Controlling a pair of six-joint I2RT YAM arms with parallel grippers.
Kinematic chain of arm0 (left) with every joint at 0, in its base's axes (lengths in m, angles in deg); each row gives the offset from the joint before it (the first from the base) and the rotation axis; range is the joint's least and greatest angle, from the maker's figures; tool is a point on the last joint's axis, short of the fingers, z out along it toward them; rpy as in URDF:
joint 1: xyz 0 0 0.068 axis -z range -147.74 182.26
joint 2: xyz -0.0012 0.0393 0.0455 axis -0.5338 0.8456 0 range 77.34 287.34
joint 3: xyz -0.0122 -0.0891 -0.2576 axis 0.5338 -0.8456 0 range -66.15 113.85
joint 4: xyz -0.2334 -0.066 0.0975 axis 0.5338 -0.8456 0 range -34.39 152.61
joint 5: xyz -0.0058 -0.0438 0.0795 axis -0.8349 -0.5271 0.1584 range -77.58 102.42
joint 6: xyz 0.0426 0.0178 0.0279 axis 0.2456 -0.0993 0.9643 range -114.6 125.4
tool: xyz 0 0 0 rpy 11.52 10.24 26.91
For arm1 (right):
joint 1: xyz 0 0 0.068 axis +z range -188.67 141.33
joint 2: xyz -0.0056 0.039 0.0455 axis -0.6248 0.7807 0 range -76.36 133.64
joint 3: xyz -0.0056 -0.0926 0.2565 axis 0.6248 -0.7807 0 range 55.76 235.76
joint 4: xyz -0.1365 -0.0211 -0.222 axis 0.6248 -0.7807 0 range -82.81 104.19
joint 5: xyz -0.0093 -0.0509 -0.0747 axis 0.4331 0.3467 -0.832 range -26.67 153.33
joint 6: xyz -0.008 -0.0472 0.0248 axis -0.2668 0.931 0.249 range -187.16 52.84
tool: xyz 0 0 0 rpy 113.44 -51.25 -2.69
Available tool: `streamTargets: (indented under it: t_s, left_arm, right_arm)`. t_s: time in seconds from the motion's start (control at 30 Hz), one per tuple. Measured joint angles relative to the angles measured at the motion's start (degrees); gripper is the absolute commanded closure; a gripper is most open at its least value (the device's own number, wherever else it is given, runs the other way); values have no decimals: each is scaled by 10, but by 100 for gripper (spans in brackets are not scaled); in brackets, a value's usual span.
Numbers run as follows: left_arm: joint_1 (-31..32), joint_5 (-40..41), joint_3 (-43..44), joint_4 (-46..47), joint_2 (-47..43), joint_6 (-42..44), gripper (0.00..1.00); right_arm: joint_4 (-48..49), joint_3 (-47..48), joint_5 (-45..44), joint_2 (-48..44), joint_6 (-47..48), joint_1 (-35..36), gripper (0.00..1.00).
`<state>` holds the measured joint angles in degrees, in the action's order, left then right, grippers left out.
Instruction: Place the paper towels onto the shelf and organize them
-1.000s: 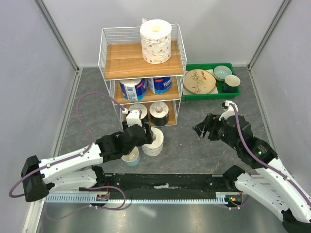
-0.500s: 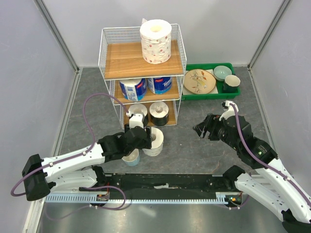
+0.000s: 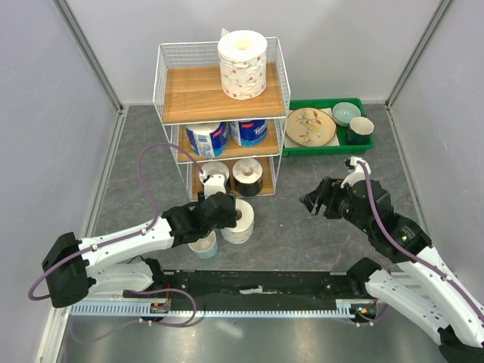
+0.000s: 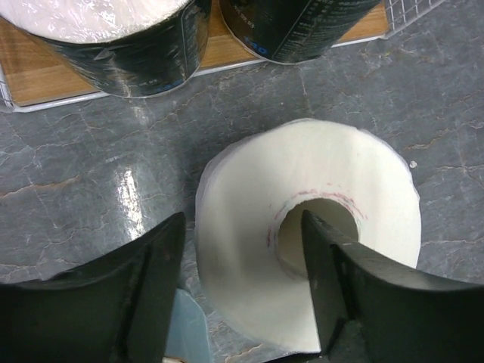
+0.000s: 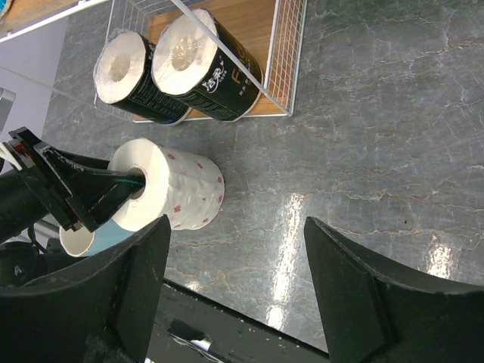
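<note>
Left wrist view: left gripper [image 4: 242, 219], jaws apart, straddles the wall of the speckled roll [image 4: 363, 197]; next, clamp and lift onto the shelf [image 3: 197, 94]; right gripper [image 5: 236, 227] spread, empty

**Robot test cell with household props**

Plain pale panels [image 3: 45, 113] in metal framing box in a grey stone-patterned worktop [image 3: 302, 227]. Two white-and-black arms [image 3: 121, 246] sit on a black rail [image 3: 257, 283] at its near edge, purple cables [image 3: 147, 162] looping from them. A wire shelf [image 3: 189, 94] of paper towels [image 3: 242, 64] and a green tray [image 3: 333, 150] of dishes [image 3: 310, 127] stand as props.
</note>
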<state>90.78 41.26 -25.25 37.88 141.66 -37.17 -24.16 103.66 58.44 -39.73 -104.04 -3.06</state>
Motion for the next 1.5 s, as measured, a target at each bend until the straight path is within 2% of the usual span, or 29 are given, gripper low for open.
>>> streamTargets:
  t_s: [0.27, 0.57, 0.83, 1.03, 1.23, 1.5]
  left_arm:
    - [-10, -5, 0, -3, 1, 0, 54]
    - [-11, -11, 31, -39, -66, 26, 56]
    - [-11, -44, 154, -24, -135, 85, 57]
    - [-11, -30, 265, -38, -158, 121, 57]
    - [-11, -14, 415, -40, -136, 175, 57]
    - [-11, 42, 560, -26, -71, 276, 54]
  right_arm:
    - [-2, -9, 0, -6, -1, 0, 20]
    - [-3, -15, -1, -6, -5, 0, 19]
    - [-3, -16, -1, -9, -9, 0, 19]
    - [-3, -16, -1, -12, -9, 0, 19]
    - [-3, -16, -1, -9, -9, 0, 19]
    - [-3, -16, -1, -16, -9, 0, 19]
